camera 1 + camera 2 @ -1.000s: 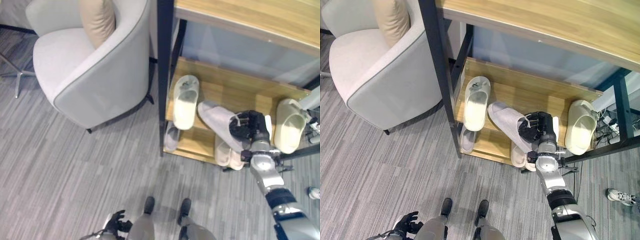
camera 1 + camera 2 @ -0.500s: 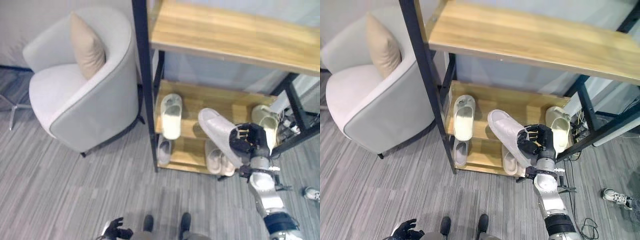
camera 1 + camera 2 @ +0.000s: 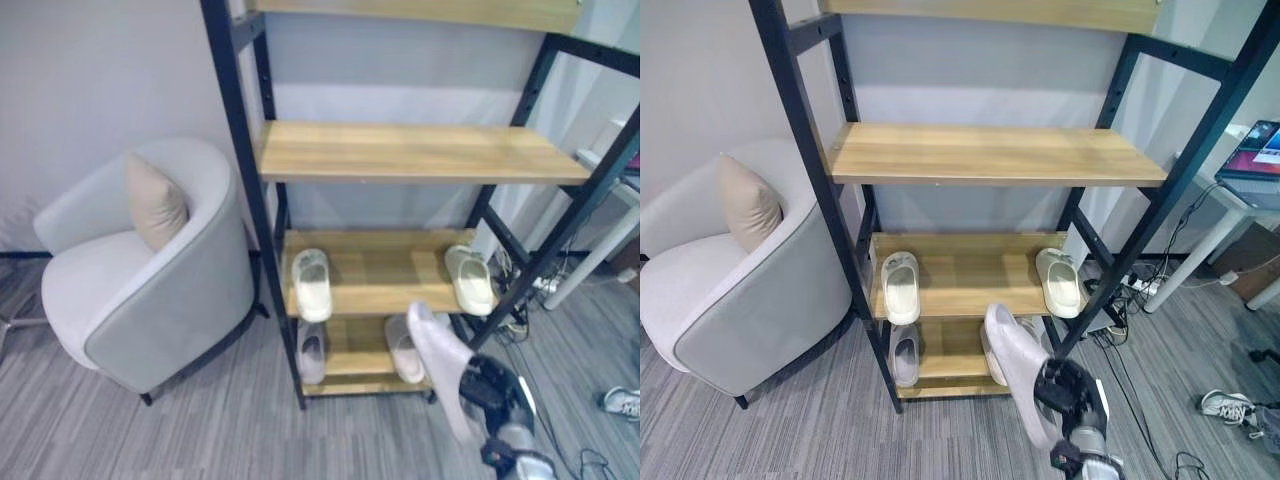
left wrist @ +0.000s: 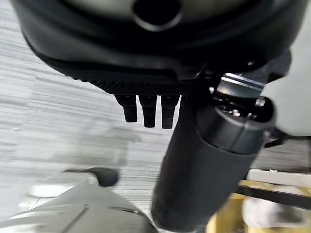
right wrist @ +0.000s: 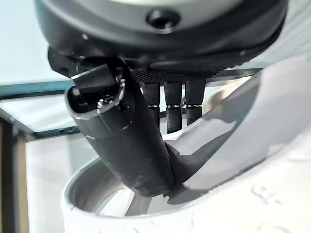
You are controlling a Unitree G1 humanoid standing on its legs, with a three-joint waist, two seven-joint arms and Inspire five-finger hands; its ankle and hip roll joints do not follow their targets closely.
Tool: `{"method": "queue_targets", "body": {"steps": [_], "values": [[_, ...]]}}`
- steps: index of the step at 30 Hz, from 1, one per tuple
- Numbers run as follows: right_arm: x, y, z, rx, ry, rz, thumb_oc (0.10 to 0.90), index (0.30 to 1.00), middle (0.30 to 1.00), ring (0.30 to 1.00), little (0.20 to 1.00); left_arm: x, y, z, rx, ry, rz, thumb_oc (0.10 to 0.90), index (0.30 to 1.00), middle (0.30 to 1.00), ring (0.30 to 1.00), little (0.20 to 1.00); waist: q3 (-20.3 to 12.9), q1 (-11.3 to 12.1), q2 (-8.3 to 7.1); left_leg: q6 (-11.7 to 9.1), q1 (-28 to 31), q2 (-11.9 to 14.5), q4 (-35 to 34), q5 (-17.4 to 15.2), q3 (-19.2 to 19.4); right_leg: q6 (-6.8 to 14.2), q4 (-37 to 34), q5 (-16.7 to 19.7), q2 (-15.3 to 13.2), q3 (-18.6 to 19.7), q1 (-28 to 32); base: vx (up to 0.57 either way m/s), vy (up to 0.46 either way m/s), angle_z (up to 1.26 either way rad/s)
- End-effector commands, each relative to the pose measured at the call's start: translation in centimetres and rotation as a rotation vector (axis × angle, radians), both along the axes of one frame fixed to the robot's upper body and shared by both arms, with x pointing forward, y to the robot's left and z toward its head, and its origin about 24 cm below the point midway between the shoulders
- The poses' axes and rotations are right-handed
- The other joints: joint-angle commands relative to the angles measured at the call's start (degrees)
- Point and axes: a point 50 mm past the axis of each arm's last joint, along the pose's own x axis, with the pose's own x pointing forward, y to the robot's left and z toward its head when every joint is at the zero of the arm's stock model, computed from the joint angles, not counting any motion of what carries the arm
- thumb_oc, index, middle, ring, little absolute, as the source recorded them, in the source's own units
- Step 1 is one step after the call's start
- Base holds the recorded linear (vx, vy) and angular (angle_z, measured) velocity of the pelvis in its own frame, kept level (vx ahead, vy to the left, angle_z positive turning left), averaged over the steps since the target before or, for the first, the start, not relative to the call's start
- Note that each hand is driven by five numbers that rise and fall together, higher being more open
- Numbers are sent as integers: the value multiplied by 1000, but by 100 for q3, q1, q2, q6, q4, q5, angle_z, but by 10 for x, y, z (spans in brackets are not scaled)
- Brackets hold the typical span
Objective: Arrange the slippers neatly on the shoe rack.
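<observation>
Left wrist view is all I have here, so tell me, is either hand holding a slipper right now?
Observer: Yes. The right hand holds a grey slipper, in front of the shoe rack.
Operator: How is it gripped?
Observer: In the right wrist view the thumb sits inside the slipper's opening and the fingers curl over its upper.
Operator: Any slippers on the rack already?
Observer: Two cream slippers lie on the second-lowest shelf, one at its left end, one at its right end.
Operator: And below that?
Observer: A grey slipper lies on the bottom shelf, left side.
</observation>
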Motion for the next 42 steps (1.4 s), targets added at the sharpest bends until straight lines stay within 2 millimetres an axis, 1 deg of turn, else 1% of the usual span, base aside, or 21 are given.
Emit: {"method": "queue_targets", "body": {"steps": [1, 4, 6, 9, 10, 11, 13, 14, 15, 16, 17, 18, 19, 20, 22, 24, 25, 30, 32, 38, 42], "values": [[61, 7, 83, 8, -451, 63, 400, 300, 300, 300, 300, 68, 16, 31, 33, -294, 98, 800, 900, 900, 900, 900, 677, 71, 74, -10, -820, 302, 1188, -835, -245, 317, 1579, -1259, -351, -85, -468, -225, -43, -81], [94, 30, 106, -6, -525, 192, 400, 300, 300, 300, 300, 109, 16, 61, -20, -517, 173, 800, 900, 900, 900, 900, 980, 168, 165, 58, -2275, 438, 2827, -1324, -411, 144, 2994, -1896, -482, -97, -1694, -280, -88, -43], [103, 32, 109, -29, -530, 207, 400, 300, 300, 300, 300, 114, 16, 65, -31, -547, 179, 800, 900, 900, 900, 900, 1000, 199, 222, 109, -2652, 420, 3241, -1447, -452, 91, 3346, -2031, -497, -65, -2059, -122, -27, -2], [122, 37, 129, -111, -580, 224, 400, 300, 300, 300, 300, 119, 15, 74, -32, -616, 208, 800, 900, 900, 900, 900, 1202, 349, 394, 206, -3667, 423, 4542, -2012, -529, -106, 4589, -2731, -437, 24, -3078, -87, -46, 0], [127, 38, 141, -139, -624, 240, 400, 300, 300, 300, 300, 184, 33, 199, 258, -1147, 51, 800, 900, 900, 900, 900, 1217, 388, 405, 216, -4165, 451, 5065, -2201, -601, -164, 5095, -2951, -449, 33, -3570, -50, -74, 3], [129, 36, 154, -175, -678, 235, 400, 300, 300, 300, 300, 188, 58, 235, 355, -1256, 176, 800, 900, 900, 900, 900, 1154, 462, 480, 309, -4881, 454, 5666, -2385, -686, -287, 5749, -3208, -403, 106, -4308, -86, -68, 12], [135, 33, 164, -197, -717, 196, 400, 300, 300, 300, 300, 187, 72, 249, 417, -1298, 240, 800, 900, 900, 900, 900, 1083, 488, 514, 346, -5465, 483, 6213, -2551, -733, -328, 6247, -3366, -402, 133, -4854, -32, -29, 9], [148, 34, 191, -194, -801, 180, 400, 300, 300, 300, 300, 189, 95, 292, 498, -1416, 312, 800, 900, 900, 900, 900, 979, 546, 578, 354, -6244, 515, 6980, -2760, -820, -346, 7031, -3562, -394, 189, -5646, -12, -18, 5], [150, 31, 203, -197, -834, 152, 400, 300, 300, 300, 300, 184, 51, 255, 281, -1312, 152, 800, 900, 900, 900, 900, 1038, 643, 665, 442, -6601, 494, 7362, -2899, -857, -379, 7499, -3693, -419, 232, -5993, -18, -19, 4], [149, 31, 202, -198, -832, 153, 400, 300, 300, 300, 300, 183, 50, 254, 280, -1309, 153, 800, 900, 900, 900, 900, 990, 638, 671, 442, -6658, 494, 7380, -2893, -864, -381, 7512, -3688, -418, 229, -6045, -27, -35, -4], [153, 24, 206, -234, -815, 91, 400, 300, 300, 300, 300, 163, 10, 246, 212, -1319, 33, 800, 900, 900, 900, 900, 1047, 749, 746, 469, -6999, 447, 7835, -2984, -908, -398, 7968, -3804, -464, 199, -6368, 36, -38, -6], [159, 20, 237, -301, -889, 48, 400, 300, 300, 300, 300, 140, -5, 250, 217, -1344, -47, 800, 900, 900, 900, 900, 1152, 879, 842, 497, -7428, 386, 8489, -3117, -986, -382, 8699, -3847, -439, 244, -6821, 42, -37, 7], [159, 21, 238, -302, -889, 49, 400, 300, 300, 300, 300, 140, -5, 251, 218, -1344, -46, 800, 900, 900, 900, 900, 1116, 877, 840, 496, -7506, 385, 8541, -3129, -993, -381, 8748, -3859, -438, 249, -6897, 54, 7, 18], [163, 19, 255, -282, -938, 5, 400, 300, 300, 300, 300, 139, -2, 253, 252, -1348, -47, 800, 900, 900, 900, 900, 1189, 945, 892, 477, -7722, 327, 8822, -3202, -1040, -393, 9096, -3923, -454, 288, -7131, 48, 29, 19], [170, 26, 304, -239, -1077, -57, 400, 300, 300, 300, 300, 144, 2, 246, 265, -1335, 18, 800, 900, 900, 900, 900, 1279, 1053, 960, 435, -8303, 255, 9542, -3344, -1102, -394, 9950, -4009, -459, 451, -7763, 52, 37, 2], [162, 28, 348, -213, -1225, -168, 400, 300, 300, 300, 300, 137, 6, 258, 269, -1394, 74, 800, 900, 900, 900, 900, 1506, 1133, 1060, 451, -8833, 105, 10385, -3545, -1203, -464, 10826, -4202, -477, 694, -8238, 45, 14, -5], [162, 28, 349, -213, -1226, -168, 400, 300, 300, 300, 300, 136, 7, 258, 270, -1395, 76, 800, 900, 900, 900, 900, 1492, 1120, 1046, 450, -8890, 97, 10435, -3559, -1198, -461, 10882, -4222, -480, 714, -8300, 50, 25, 12], [157, 43, 419, -140, -1401, -226, 400, 300, 300, 300, 300, 132, 14, 231, 293, -1279, 121, 800, 900, 900, 900, 900, 1978, 1246, 1112, 476, -9134, 37, 11508, -3914, -1248, -489, 11946, -4343, -505, 1053, -8561, 12, 16, 14], [160, 56, 432, -71, -1415, -216, 400, 300, 300, 300, 300, 133, 17, 228, 367, -1257, 110, 800, 900, 900, 900, 900, 1982, 1307, 1114, 472, -9134, 71, 11748, -4055, -1332, -526, 12211, -4395, -566, 1069, -8561, -21, 37, 5], [169, 38, 430, -74, -1367, -273, 400, 300, 300, 300, 300, 134, 38, 231, 469, -1254, 102, 800, 900, 900, 900, 900, 1982, 1463, 1030, 442, -9134, 46, 11840, -4173, -1319, -593, 12286, -4459, -719, 1080, -8561, 10, 35, 3], [172, 31, 441, -105, -1356, -319, 400, 300, 300, 300, 300, 134, 36, 237, 491, -1284, 64, 800, 900, 900, 900, 900, 1982, 1605, 996, 465, -9134, 29, 11775, -4248, -1429, -628, 12179, -4475, -751, 999, -8561, 16, 44, 5]]}}
